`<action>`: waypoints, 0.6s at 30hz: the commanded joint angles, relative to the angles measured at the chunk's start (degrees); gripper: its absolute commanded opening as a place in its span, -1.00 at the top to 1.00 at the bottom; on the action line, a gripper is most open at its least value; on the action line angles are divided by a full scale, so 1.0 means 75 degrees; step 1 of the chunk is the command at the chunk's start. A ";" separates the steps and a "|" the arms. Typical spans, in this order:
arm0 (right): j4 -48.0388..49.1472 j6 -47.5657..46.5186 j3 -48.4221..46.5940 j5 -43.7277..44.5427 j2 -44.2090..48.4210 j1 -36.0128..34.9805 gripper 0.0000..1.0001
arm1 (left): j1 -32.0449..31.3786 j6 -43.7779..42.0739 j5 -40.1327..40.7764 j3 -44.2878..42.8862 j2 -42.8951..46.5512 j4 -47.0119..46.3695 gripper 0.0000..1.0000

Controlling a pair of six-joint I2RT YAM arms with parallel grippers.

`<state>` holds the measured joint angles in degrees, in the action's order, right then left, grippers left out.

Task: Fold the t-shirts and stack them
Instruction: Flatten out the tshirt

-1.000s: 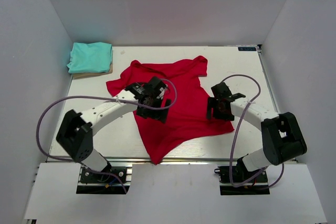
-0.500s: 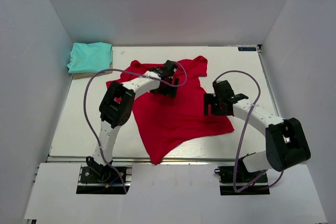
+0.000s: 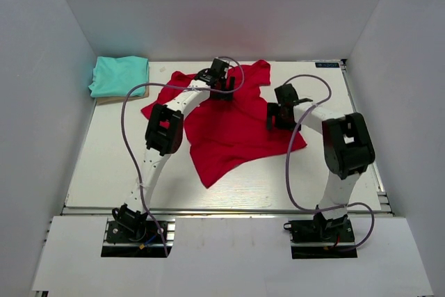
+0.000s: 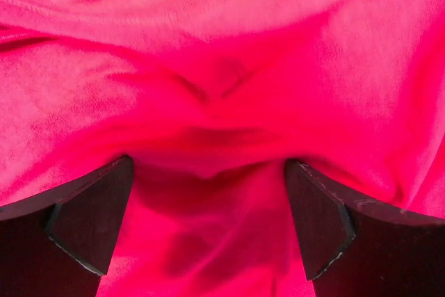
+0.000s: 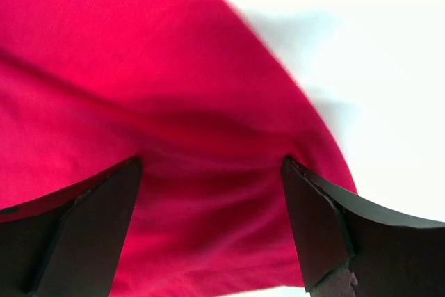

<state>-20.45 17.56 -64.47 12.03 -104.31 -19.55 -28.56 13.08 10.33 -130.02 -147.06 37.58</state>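
Red cloth first: unfolded, rumpled, spread over the middle of the white worktop (image 3: 104,165) from the far edge almost to the near one, with one loose corner pointing toward the near edge. No fold worth starting on the red t-shirt (image 3: 236,130) in this state; judged to be at the smoothing-out step. Neatly folded in the far left corner, well apart from the red one: the teal t-shirt (image 3: 118,76), a ready base for the stack and best left alone for now.

Low over puckered cloth at the far edge of the red garment: the left fingers (image 4: 87,220), spread wide and gripping nothing. Over its right-hand edge, with bare worktop just beyond the hem: the right fingers (image 5: 83,231), also wide apart and empty.

To do the step well:
- Lower each pair onto a single layer at the hem, not into the bunched ridge between the left pair.
- Pinch only after straddling the edge.
- Pull outward and apart, evenly on both sides, to draw the wrinkles flat.
- Avoid dragging the whole garment toward the teal one.
- Lift no higher than needed to free the cloth, to avoid tucking the loose near corner under.
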 commanded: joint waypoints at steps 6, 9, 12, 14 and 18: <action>-0.0353 -0.0969 -0.2475 0.0306 -0.0951 0.0990 -0.77 | 0.0222 -0.0150 -0.1248 0.1477 0.0283 -0.0299 -1.00; -0.0334 -0.1332 -0.2188 -0.0089 -0.0216 0.0757 -0.77 | 0.0222 -0.0150 -0.1330 0.1818 0.0646 -0.0370 -1.00; 0.0065 -0.1404 -0.1157 -0.2413 0.0779 0.0545 -0.81 | 0.0222 -0.0150 -0.1330 0.2076 0.0799 -0.0370 -1.00; 0.0113 -0.1358 -0.0793 -0.3124 0.1098 0.0369 -0.81 | 0.0222 -0.0150 -0.1330 0.2170 0.0800 -0.0370 -1.00; 0.0452 -0.1135 0.0473 -0.4939 0.1872 -0.0436 -0.81 | 0.0222 -0.0080 -0.1330 0.2242 0.0800 -0.0370 -1.00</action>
<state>-18.37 8.91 -64.95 -10.74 -92.18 -19.33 -26.85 10.57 4.23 -116.57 -140.42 27.31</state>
